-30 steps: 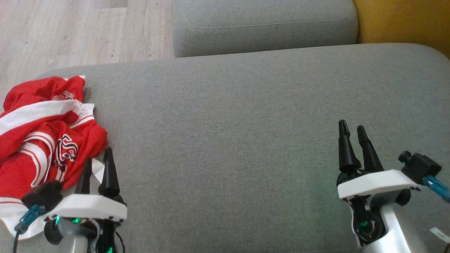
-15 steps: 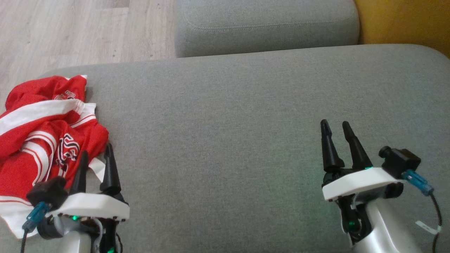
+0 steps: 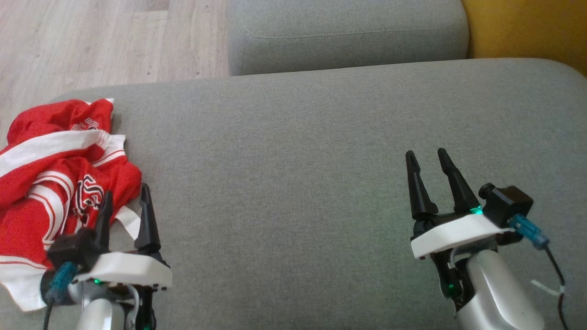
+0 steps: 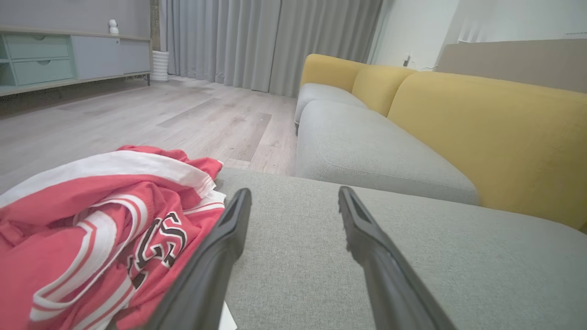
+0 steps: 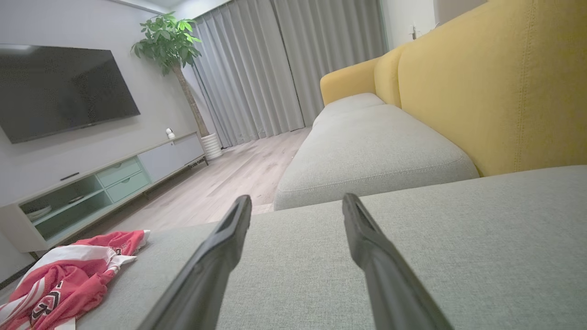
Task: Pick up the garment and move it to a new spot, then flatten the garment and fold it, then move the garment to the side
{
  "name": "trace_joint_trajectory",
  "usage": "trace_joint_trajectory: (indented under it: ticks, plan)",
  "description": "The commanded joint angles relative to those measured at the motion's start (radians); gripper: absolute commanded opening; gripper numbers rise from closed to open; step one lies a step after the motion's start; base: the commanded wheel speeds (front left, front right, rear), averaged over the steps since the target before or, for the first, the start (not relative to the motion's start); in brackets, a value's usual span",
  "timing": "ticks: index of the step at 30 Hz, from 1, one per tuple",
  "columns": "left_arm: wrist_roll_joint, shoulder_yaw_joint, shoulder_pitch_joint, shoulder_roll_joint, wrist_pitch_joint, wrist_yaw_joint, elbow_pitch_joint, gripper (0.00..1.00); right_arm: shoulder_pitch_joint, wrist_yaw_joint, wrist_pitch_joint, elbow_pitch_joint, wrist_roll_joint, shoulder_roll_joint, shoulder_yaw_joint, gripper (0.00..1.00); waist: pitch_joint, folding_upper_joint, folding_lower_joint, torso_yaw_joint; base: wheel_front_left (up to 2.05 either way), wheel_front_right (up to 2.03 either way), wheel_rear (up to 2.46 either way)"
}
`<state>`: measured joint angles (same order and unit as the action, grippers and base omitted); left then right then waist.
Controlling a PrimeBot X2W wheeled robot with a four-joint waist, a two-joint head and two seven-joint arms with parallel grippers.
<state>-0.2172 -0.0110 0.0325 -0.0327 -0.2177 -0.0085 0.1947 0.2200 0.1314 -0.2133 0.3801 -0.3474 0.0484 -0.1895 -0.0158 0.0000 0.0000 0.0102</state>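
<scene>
Crumpled red-and-white garment (image 3: pixel 55 169) lies at the frame's left edge on the grey sofa cushion (image 3: pixel 293 183). The left jaws stand released just beside its edge; the right jaws, released, lower right, well apart.

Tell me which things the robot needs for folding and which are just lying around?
For the job: red and white jersey, grey seat cushion under it, left claw, right claw.
Just lying about: television, potted plant, TV cabinet, yellow backrest.
</scene>
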Motion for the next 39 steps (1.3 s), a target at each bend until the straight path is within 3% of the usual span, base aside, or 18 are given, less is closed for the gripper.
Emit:
trace_joint_trajectory:
  ticks: [1,11,39]
  plan:
    - [0.032,-0.027,0.066,-0.018,-0.015,0.002,-0.042,1.0,0.059,-0.001,-0.019,-0.029,0.028,0.001,-0.028,1.0,0.0,0.0,0.0,-0.001,0.0,0.0,0.0]
    - [0.153,-0.032,0.072,-0.019,-0.044,0.008,-0.058,1.0,0.069,-0.001,-0.048,-0.022,0.127,0.002,-0.042,1.0,-0.003,0.0,0.0,-0.004,0.0,0.0,0.0]
    - [0.135,-0.035,0.066,-0.018,-0.044,0.006,-0.043,1.0,0.052,-0.001,-0.048,-0.016,0.13,0.002,-0.024,1.0,-0.011,0.0,0.0,0.011,0.0,0.0,0.0]
